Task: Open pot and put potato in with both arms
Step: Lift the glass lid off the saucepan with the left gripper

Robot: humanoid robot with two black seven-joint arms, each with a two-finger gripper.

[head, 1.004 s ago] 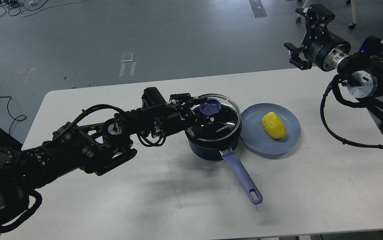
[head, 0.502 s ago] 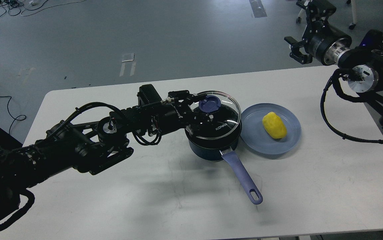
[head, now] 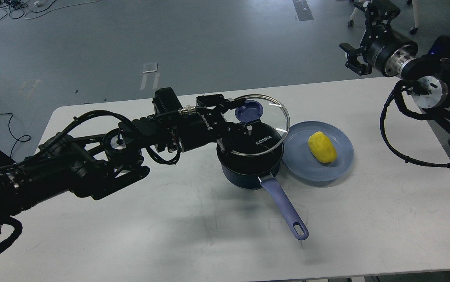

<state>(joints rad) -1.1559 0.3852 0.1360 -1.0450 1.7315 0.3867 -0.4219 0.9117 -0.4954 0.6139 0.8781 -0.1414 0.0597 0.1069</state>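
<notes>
A dark blue pot [head: 248,172] with a long blue handle [head: 285,209] stands mid-table. Its glass lid [head: 266,125] with a blue knob [head: 249,110] is lifted and tilted above the pot. My left gripper [head: 245,113] is shut on the knob and holds the lid. A yellow potato [head: 322,147] lies on a blue plate [head: 299,164] just right of the pot. My right gripper [head: 360,35] is open and empty, high beyond the table's far right edge.
The white table [head: 170,227] has bare room in front and to the left of the pot. Cables lie on the grey floor [head: 131,39] behind. My right arm's thick joints [head: 429,88] hang over the table's right edge.
My left gripper has lifted the lid off the pot, up and tilted. My right gripper has barely moved.
</notes>
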